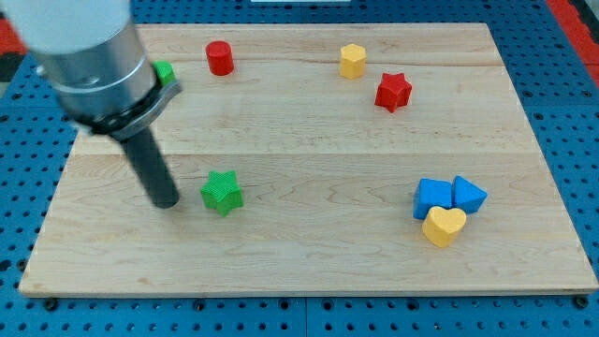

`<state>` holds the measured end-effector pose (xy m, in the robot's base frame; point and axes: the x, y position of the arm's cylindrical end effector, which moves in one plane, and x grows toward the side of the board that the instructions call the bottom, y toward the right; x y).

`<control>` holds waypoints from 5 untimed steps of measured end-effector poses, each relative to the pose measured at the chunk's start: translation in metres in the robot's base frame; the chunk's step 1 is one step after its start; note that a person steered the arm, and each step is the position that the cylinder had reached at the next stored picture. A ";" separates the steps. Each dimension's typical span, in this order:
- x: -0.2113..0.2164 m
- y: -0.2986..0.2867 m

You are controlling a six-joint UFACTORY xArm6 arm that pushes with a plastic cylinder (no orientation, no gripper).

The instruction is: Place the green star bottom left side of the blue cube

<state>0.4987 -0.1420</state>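
The green star point(222, 193) lies on the wooden board left of the middle, toward the view's bottom. My tip point(167, 201) stands just to the star's left, a small gap away. The blue cube point(432, 197) sits at the view's right, touching a blue triangular block point(468, 195) on its right and a yellow heart point(444, 226) below it. The star is far to the left of the cube.
A red cylinder point(220, 58) and a yellow hexagonal block point(352, 61) lie near the view's top, with a red star point(393, 92) below right of the yellow one. A second green block point(165, 72) is partly hidden behind the arm at the top left.
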 end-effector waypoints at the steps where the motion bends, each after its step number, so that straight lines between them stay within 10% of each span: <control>1: -0.014 0.062; 3: 0.012 -0.002; 5: 0.028 0.154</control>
<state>0.5271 0.0123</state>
